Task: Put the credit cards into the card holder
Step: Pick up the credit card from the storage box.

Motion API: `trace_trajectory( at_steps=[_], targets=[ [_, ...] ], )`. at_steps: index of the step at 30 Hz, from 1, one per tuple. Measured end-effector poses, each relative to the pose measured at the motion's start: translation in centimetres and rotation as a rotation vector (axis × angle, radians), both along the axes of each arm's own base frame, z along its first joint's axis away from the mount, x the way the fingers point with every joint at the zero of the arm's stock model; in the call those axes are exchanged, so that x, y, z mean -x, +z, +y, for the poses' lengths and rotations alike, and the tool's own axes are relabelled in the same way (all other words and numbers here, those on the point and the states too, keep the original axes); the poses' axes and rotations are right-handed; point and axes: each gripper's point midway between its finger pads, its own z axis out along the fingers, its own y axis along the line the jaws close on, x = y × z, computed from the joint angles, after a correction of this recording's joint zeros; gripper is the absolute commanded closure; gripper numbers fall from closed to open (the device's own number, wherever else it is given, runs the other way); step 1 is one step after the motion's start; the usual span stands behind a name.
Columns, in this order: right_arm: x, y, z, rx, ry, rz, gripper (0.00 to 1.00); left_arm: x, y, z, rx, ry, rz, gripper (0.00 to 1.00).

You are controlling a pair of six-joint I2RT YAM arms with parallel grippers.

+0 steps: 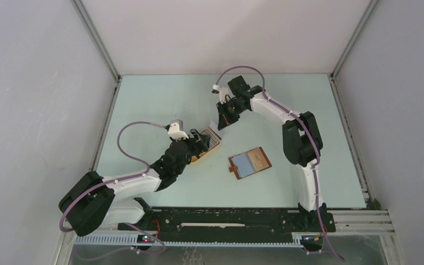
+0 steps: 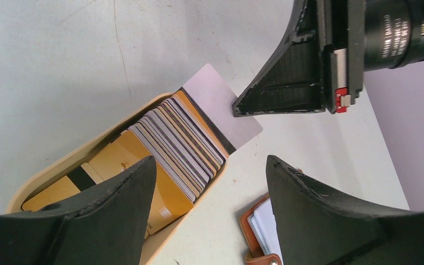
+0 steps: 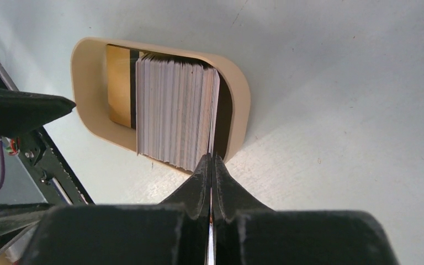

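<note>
- Nearest the lens, right gripper: jaws pressed together on the top edge of a single pale card, at the end wall of the tan oval tray.
- Over the tray's opposite end, left gripper: spread wide, holding nothing, one finger to either side of the tray.
- Could drag a neighbour out along with the pinched card, given the tight packing against the other credit cards and a lower edge seemingly not yet clear of the tray.
- Could tip or slide the tray on a slanted pull, with no grip pinning it down.
- Could lose the card in transit: held by a thin strip near the middle of its top edge only, so apt to pivot or slip.
- Could jam at the pocket mouth if brought in skewed; probably needs squaring to the slot first.
- Inside the tray: an upright striped row of cards seen edge-on, plus orange cards lying flat behind the row.
- Right of the tray and a little toward the arm bases, card holder: open on the table, bluish pocket side up; cannot tell whether anything sits inside.
</note>
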Motion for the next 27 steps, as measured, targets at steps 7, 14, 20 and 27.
trace_trajectory(
  at_steps=[7,14,20,27],
  targets=[
    [-0.4,3.4,-0.5,-0.011,0.031,-0.121,1.00,0.0,0.0,0.0,0.000,-0.003,-0.001,0.22],
    [0.2,5.9,-0.8,-0.043,0.074,-0.180,1.00,0.9,0.1,-0.1,0.015,-0.053,-0.036,0.20],
    [3.0,6.8,-1.9,-0.099,0.190,-0.145,1.00,3.0,1.6,-0.7,0.061,-0.179,-0.159,0.17],
    [8.7,9.4,-6.5,-0.196,0.242,-0.157,1.00,6.2,4.2,-2.1,0.130,-0.374,-0.349,0.15]
  ],
)
